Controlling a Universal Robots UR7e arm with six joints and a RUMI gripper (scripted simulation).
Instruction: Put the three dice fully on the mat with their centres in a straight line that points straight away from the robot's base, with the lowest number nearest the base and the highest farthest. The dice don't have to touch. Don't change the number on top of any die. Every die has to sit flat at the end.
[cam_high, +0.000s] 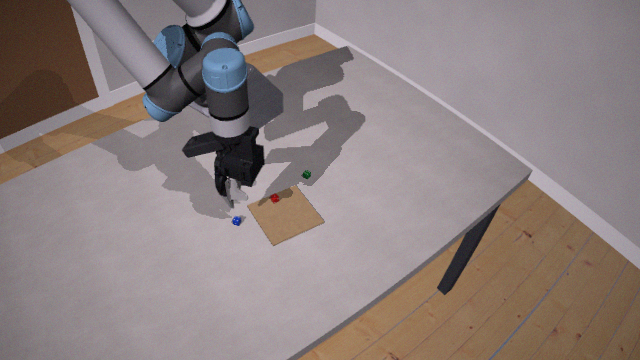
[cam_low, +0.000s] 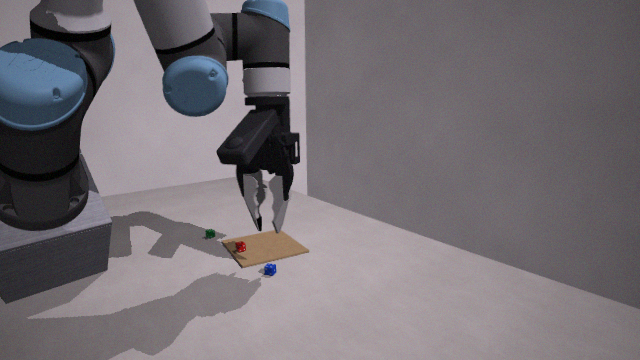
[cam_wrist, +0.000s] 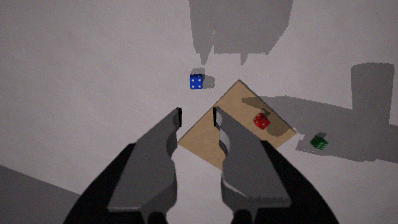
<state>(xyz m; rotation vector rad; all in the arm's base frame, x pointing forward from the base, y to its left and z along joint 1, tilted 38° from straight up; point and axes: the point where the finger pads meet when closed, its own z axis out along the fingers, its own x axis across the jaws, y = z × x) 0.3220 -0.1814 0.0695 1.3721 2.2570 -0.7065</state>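
The blue die (cam_high: 236, 221) (cam_low: 270, 270) (cam_wrist: 196, 81) is seated flat on the counter (cam_high: 150, 280) (cam_low: 400, 300) (cam_wrist: 75, 100), four up; no long axis is presented. The jaws are partly closed, nothing gripped. The counter is bordered by grey walls (cam_high: 450, 65) (cam_low: 450, 125).

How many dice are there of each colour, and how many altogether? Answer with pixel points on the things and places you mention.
Blue dice (cam_high: 236, 221) (cam_low: 270, 270) (cam_wrist: 196, 82): 1
Red dice (cam_high: 275, 198) (cam_low: 241, 246) (cam_wrist: 261, 121): 1
Green dice (cam_high: 307, 174) (cam_low: 210, 233) (cam_wrist: 319, 142): 1
Total: 3
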